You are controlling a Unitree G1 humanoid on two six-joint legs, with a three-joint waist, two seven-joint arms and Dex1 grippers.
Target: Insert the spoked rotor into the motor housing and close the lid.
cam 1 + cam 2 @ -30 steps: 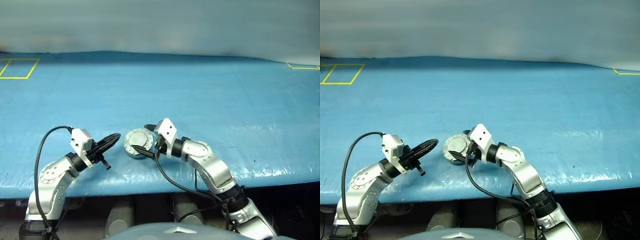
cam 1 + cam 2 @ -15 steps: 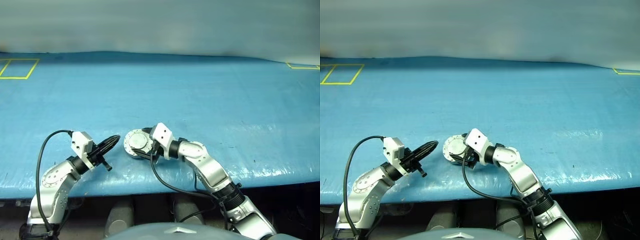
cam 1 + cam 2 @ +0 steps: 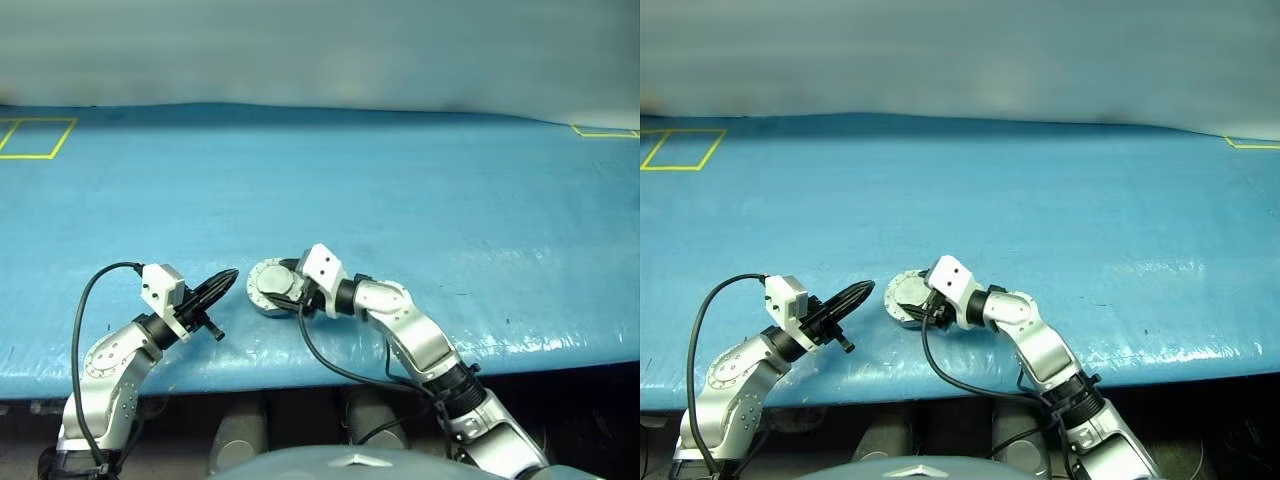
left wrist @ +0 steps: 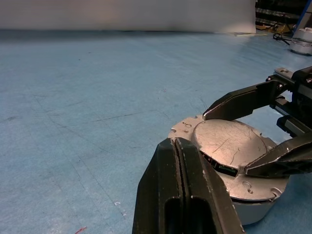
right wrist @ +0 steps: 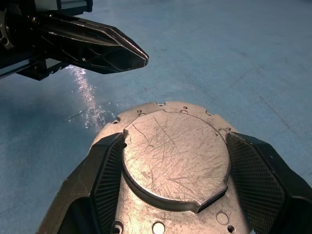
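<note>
**A:** Lid (image 5: 174, 153) first: how do the right fingers (image 5: 265, 175) stand to it?

**B:** They are spread to either side of the round silver face, one at each flank of the raised disc. Whether they press the metal or stand just off it, I cannot tell. The lid lies flat on the motor housing (image 4: 253, 204), plain scratched side up, with a thin dark slot showing at one spot along its rim.

**A:** And the left fingers (image 4: 178, 195)?

**B:** Pressed together with nothing between them, tips pointing at the housing from just beside it, not touching.

**A:** So how far along is it?

**B:** Nearly done, I judge. The spoked rotor is presumably under the closed lid. What may be left is a last seating of the lid, then backing both arms away.

**A:** Any room to do that?

**B:** Plenty toward the far side, where the blue table (image 3: 400, 180) runs wide and bare. The housing sits near the table's front edge, though, so a push toward the robot could slide it off. The two sets of fingers are also close together, so the right arm's clearest way out is back along its own line.
</note>
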